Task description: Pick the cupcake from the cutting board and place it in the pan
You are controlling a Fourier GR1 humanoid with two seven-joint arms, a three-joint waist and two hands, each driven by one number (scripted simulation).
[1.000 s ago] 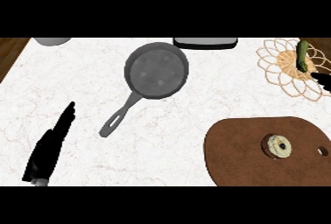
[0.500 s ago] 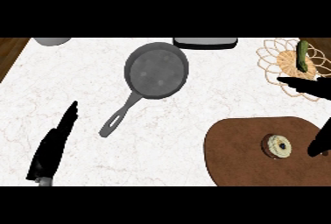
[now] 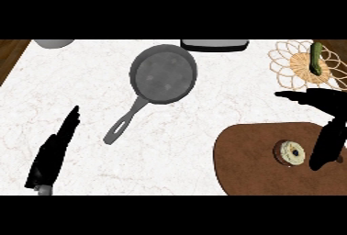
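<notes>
On the marble counter point(image 3: 102, 82), you have the brown cutting board point(image 3: 257, 170) at the lower right and the grey pan point(image 3: 163, 74) well up and to the left, its handle running down-left. Your right hand point(image 3: 328, 137) hangs over the board's right side, open, with fingers pointing left, thumb spread down. The cupcake point(image 3: 292, 152) sits upright on the board just left of that thumb, not yet held. Your left hand point(image 3: 54, 151) rests open at the lower left, well apart, so the right is nearer.
</notes>
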